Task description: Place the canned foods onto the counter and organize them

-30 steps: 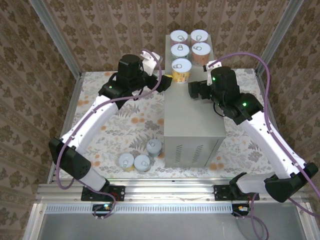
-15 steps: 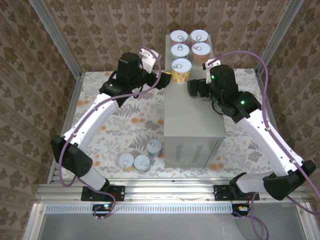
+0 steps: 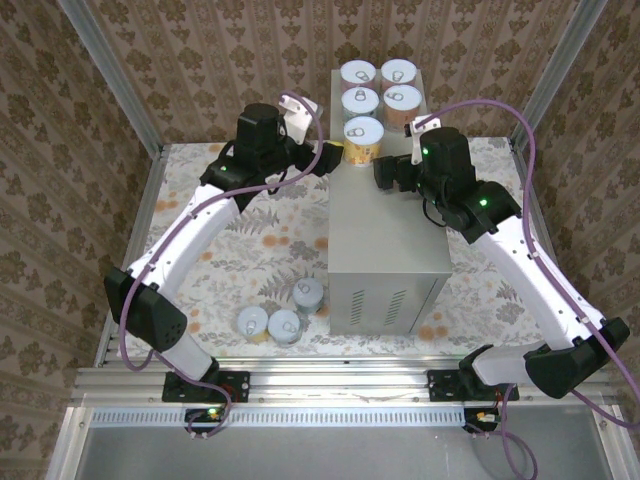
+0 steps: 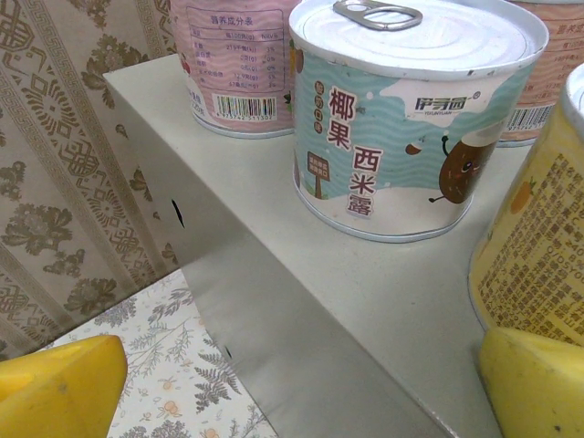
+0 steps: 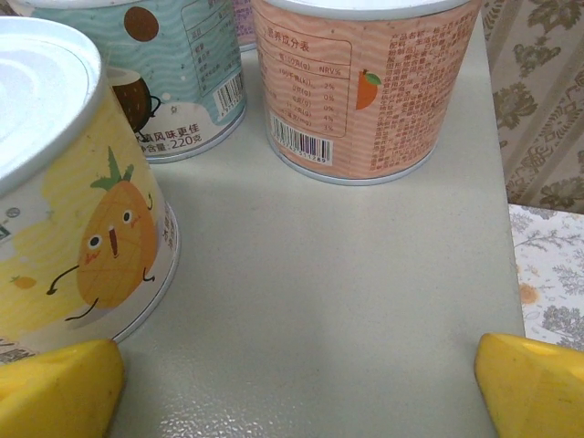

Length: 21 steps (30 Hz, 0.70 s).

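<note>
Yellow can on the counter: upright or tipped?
Upright. The yellow can stands base-down on the counter, pull-tab lid facing up in the top view; its bottom rim sits flat in the right wrist view.

The tabletop point(image 5: 338, 301) is grey painted metal, matt, with a fine pebbled grain. In the left wrist view the teal can point(image 4: 411, 137) at 12 o'clock has a smooth printed label with a soft sheen; whether the label is paper or print on the tin cannot be told. Its lid point(image 4: 438, 46) is silvery-white metal, ridged, with a bright pull tab. In the right wrist view the yellow can point(image 5: 73, 210) at 9 o'clock has the same label finish. The right arm's fingers point(image 5: 534, 383) are matt yellow plastic. The floral sheet point(image 4: 173, 392) looks flat and dull.
</note>
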Motion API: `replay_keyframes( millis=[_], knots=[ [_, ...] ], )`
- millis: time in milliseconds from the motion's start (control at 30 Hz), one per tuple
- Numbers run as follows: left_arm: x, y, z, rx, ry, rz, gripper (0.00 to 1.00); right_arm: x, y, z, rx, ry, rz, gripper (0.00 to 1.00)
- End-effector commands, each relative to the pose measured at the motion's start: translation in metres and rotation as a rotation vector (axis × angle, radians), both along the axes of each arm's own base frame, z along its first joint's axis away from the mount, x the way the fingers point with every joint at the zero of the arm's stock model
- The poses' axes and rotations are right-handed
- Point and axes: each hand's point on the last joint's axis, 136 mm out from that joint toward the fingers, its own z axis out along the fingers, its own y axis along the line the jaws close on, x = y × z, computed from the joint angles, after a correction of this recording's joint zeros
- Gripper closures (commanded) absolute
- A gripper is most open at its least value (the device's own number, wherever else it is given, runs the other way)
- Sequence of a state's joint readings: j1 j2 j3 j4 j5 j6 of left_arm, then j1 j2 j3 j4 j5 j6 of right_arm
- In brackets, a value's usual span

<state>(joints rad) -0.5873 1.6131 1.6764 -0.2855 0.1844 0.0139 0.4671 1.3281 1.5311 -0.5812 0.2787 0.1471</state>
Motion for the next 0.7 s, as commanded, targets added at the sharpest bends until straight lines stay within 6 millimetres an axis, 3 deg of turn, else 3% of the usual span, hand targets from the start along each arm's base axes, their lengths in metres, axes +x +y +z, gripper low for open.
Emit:
replay_keyframes(
  millis=[0, 667],
  knots=[
    [0.0062, 0.0004, -0.0042, 0.004, 0.017, 0.006, 0.00, 0.0055, 0.0082, -0.0115, 0.027, 0.044, 0.022, 0.00],
    [0.0092, -0.0003, -0.0074, 0.008, 0.027, 0.010, 0.00, 0.0120, 0.0126, -0.0201, 0.036, 0.066, 0.043, 0.00]
  ],
)
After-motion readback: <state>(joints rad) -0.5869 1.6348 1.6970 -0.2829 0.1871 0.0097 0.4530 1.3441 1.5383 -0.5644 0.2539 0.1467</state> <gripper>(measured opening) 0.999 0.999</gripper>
